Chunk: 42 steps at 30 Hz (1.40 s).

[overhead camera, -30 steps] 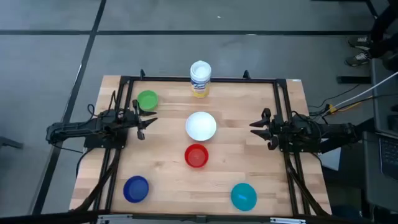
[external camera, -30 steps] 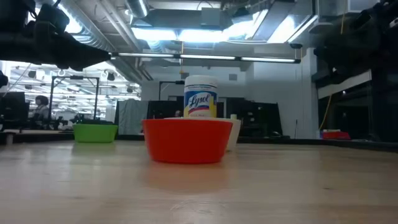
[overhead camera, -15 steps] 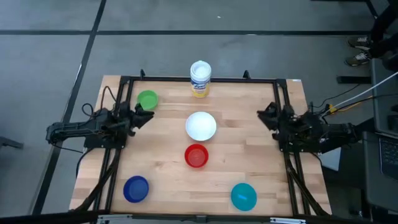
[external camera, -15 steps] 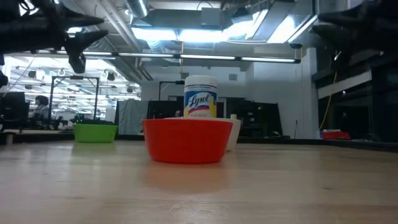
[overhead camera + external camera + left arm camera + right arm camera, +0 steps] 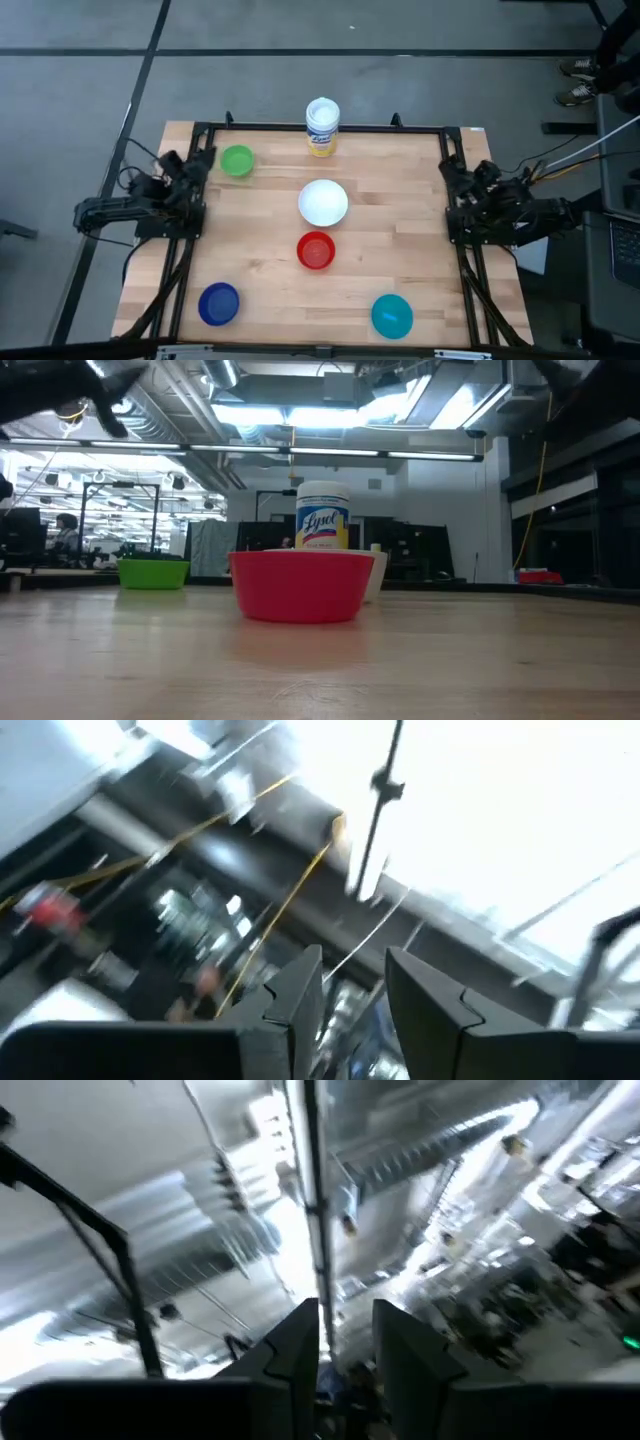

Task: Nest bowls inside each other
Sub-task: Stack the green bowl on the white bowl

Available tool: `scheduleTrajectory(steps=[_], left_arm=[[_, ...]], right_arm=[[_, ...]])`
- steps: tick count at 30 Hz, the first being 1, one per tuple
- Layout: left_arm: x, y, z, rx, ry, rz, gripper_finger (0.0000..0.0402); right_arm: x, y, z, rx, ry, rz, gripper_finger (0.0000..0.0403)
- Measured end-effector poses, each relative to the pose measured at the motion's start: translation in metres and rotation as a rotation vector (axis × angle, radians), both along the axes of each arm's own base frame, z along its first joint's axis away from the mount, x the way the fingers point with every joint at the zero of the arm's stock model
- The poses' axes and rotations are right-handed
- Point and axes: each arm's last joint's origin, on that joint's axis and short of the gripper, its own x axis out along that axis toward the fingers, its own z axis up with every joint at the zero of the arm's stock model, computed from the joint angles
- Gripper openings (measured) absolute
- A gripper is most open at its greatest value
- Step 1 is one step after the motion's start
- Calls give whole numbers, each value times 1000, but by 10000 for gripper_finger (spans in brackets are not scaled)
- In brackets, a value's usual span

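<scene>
Five bowls stand apart on the wooden table, each on its base: green at the far left, white in the middle, red just nearer, dark blue near left, teal near right. In the low view the red bowl stands in front, with the green bowl behind it on the left. My left gripper is drawn back at the table's left edge and tipped upward, open and empty. My right gripper is at the right edge, likewise tipped upward, open and empty.
A white canister with a yellow label stands at the middle of the far edge, behind the white bowl. A black frame runs along the table's sides. Both wrist views show the room's ceiling, lights and equipment beyond the fingers.
Both grippers have risen and tipped from level to pointing upward, drawing back from the bowls toward their own table edges. The left gripper has also rolled. The bowls have not moved.
</scene>
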Motion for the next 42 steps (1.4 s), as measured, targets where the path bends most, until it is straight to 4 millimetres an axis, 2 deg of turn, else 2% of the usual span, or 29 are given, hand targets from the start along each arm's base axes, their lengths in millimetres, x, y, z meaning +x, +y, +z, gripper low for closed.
scheduleTrajectory(steps=[2,3,6,9,12,15,18,20,22,25,29,33,38,42], left_arm=[[-5,-2,21,82,35,16,108],[-7,-2,32,106,105,35,107],[-9,-1,68,149,488,136,99],[-6,3,105,130,887,277,87],[13,9,136,140,1239,354,78],[45,16,149,162,1612,288,77],[83,29,139,152,1933,124,78],[107,40,121,132,2061,-8,78],[126,56,103,107,2086,-104,77],[139,88,69,-22,2095,-191,77],[134,130,34,-270,1992,-272,82],[118,157,20,-453,1971,-235,87],[105,172,15,-639,1913,-215,92],[110,175,4,-739,1935,-223,93]], right_arm=[[-3,0,13,-18,-8,11,102],[-4,1,21,-41,12,19,103],[-2,1,47,-81,186,15,104],[-1,1,76,-83,449,20,103],[-2,1,105,-37,741,38,98],[0,1,126,-29,1022,41,96],[4,2,141,-67,1269,61,97],[6,3,146,-86,1412,90,101],[7,3,149,-102,1510,105,105],[4,3,148,-113,1558,124,109],[-11,3,147,-73,1509,153,113],[-30,4,146,2,1434,221,117],[-43,4,147,24,1383,244,129],[-44,4,147,21,1380,243,139]])
